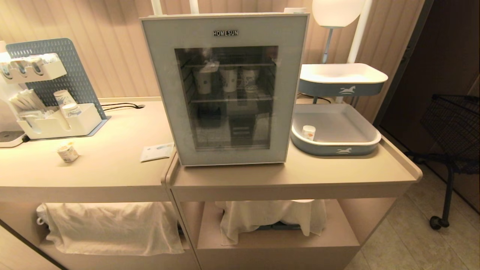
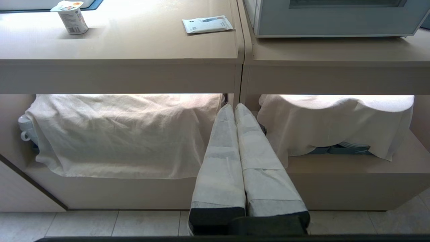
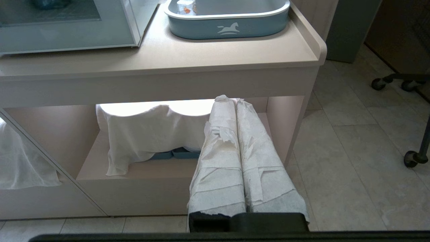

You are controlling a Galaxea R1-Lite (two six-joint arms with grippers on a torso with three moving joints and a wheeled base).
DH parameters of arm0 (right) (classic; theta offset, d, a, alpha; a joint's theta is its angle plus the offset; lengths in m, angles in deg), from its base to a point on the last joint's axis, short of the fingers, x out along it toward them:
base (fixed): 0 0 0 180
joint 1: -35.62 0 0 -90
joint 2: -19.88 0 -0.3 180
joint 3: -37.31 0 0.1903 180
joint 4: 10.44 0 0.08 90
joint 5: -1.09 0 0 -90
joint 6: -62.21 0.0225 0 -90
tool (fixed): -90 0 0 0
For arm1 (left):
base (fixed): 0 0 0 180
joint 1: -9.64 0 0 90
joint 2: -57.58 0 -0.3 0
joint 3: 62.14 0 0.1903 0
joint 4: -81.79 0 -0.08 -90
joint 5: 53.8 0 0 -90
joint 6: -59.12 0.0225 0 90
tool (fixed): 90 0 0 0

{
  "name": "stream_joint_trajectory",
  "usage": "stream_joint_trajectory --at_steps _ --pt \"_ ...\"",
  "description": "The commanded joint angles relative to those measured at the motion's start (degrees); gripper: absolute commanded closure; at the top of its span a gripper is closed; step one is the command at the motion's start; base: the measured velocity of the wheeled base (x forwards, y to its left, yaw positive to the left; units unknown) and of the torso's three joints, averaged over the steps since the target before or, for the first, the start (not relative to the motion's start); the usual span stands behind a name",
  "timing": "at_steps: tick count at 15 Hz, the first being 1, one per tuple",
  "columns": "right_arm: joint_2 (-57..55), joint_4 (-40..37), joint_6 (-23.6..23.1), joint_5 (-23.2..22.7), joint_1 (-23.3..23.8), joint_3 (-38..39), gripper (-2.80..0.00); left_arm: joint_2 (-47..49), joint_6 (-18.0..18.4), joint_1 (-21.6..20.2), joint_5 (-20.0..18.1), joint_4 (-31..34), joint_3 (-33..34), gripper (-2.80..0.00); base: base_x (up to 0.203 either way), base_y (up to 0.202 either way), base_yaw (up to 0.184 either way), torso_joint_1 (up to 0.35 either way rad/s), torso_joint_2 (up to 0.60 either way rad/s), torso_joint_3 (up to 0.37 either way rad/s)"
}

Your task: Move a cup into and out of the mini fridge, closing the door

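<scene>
The mini fridge stands on the counter, its door shut against the cabinet. The cup stands upright on the counter well to the left of the fridge, beyond a flat sachet lying near the fridge's front left corner. Left gripper and right gripper hang low before the counter's lower shelves, jaws clenched together, grasping nothing.

The desk looks matt, smooth beige laminate. The door has a glossy dark glass window in a satin pale frame. Crinkled white paper wraps the fingers. Soft creased cloth drapes the shelf; the tray is perhaps plastic.
</scene>
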Motion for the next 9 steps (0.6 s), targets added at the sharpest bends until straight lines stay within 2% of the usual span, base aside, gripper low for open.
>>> stream_joint_trajectory --at_steps 1,9 --pt "-0.07 0.00 -0.02 0.00 -0.02 0.00 0.00 0.00 -0.04 -0.02 0.02 0.00 0.09 0.00 0.000 0.000 0.000 0.000 0.00 0.000" --pt "-0.07 0.00 -0.02 0.00 -0.02 0.00 0.00 0.00 -0.04 -0.02 0.02 0.00 0.09 0.00 0.000 0.000 0.000 0.000 0.00 0.000"
